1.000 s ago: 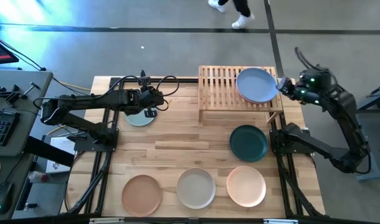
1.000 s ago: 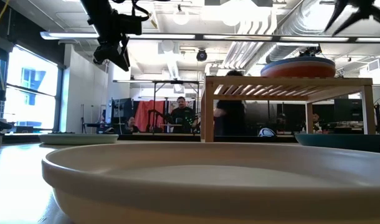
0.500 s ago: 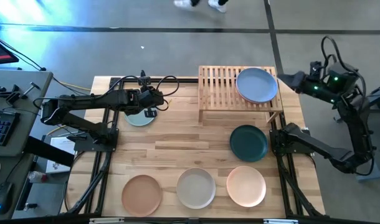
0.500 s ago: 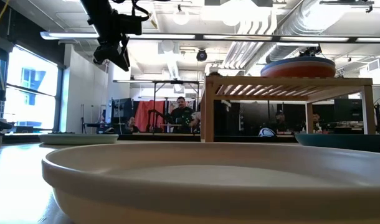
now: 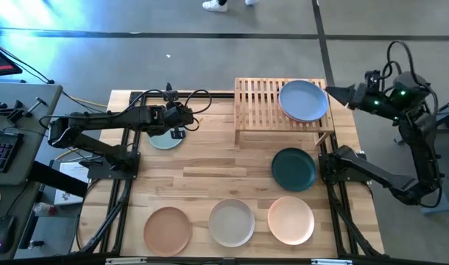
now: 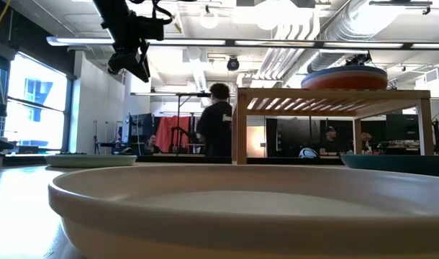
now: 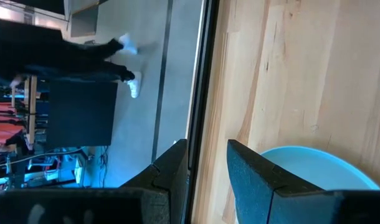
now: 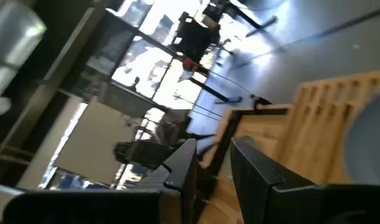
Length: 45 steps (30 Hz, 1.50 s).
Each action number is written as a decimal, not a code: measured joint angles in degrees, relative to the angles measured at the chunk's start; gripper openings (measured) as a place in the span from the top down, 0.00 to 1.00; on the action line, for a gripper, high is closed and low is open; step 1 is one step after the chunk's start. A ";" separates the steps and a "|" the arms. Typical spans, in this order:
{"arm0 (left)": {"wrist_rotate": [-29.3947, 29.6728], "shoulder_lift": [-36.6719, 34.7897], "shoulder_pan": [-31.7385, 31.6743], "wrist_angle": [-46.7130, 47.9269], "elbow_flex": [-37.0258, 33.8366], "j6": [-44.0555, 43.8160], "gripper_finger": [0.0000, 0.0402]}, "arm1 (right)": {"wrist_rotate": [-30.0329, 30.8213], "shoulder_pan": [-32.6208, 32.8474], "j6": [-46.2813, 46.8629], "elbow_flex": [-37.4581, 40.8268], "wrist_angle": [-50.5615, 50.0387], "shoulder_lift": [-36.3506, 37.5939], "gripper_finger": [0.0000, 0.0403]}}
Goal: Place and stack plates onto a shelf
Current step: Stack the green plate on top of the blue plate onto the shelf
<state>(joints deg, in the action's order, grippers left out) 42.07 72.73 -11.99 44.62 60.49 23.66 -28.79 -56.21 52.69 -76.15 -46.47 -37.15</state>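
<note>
I have the left gripper (image 5: 186,122) poised over the mint green plate (image 5: 164,139) at upper left of the high view, fingers narrowly parted, holding nothing; that plate lies directly under it. The right gripper (image 5: 339,93), likewise empty I think, sits just right of the shelf (image 5: 257,103), beside its blue-topped stack (image 5: 303,100).

The shelf (image 5: 283,104) lay bare on its left half, a plate stack (image 5: 304,100) filling its right; bare tabletop (image 5: 210,169) stretched left of the shelf, the dark teal plate (image 5: 294,168) sitting just before it
</note>
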 joint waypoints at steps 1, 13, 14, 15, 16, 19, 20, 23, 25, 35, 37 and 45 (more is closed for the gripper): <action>-0.26 0.00 0.00 -0.02 0.00 0.04 0.75 | -0.89 0.00 0.18 0.01 1.82 -0.02 0.80; -1.47 0.02 -0.02 -2.98 0.00 -0.02 0.75 | -8.47 0.00 1.13 0.03 20.08 -1.34 0.80; -1.59 0.02 -0.02 -3.05 0.00 -0.04 0.75 | -9.50 0.00 1.02 0.03 23.45 -1.89 0.80; -1.59 0.02 -0.02 -2.99 0.00 -0.04 0.75 | -10.59 0.00 1.03 0.03 27.16 -2.50 0.80; -1.60 0.02 -0.02 -3.00 0.00 -0.02 0.75 | -11.48 0.00 1.13 0.03 30.63 -3.13 0.80; -1.98 0.02 -0.02 -2.99 0.00 -0.07 0.75 | -13.05 0.00 1.40 0.03 39.60 -5.37 0.80; -2.48 0.02 -0.02 -3.01 0.00 -0.08 0.75 | -13.41 0.00 1.47 0.03 41.17 -6.15 0.80; -4.56 0.02 -0.02 -2.99 0.00 -1.71 0.75 | -14.31 0.00 1.40 0.03 42.14 -8.19 0.80; -6.23 0.02 -0.02 -2.97 0.00 -2.87 0.75 | -14.34 0.54 1.42 0.03 42.02 -9.70 0.80; -7.22 0.02 -0.04 -2.97 0.00 -4.07 0.75 | -7.53 17.05 -4.53 0.05 41.96 -19.14 0.80; -7.21 0.02 -0.04 -2.95 0.00 -4.04 0.75 | -5.95 21.81 -5.74 0.05 42.00 -20.79 0.80; -7.20 0.02 -0.04 -2.91 0.00 -4.07 0.75 | -0.03 38.47 -7.73 0.05 40.69 -25.92 0.80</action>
<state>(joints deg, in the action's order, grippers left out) 34.87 72.75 -12.03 41.71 60.49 19.59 -28.82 -17.73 44.95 -76.09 -5.78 -63.06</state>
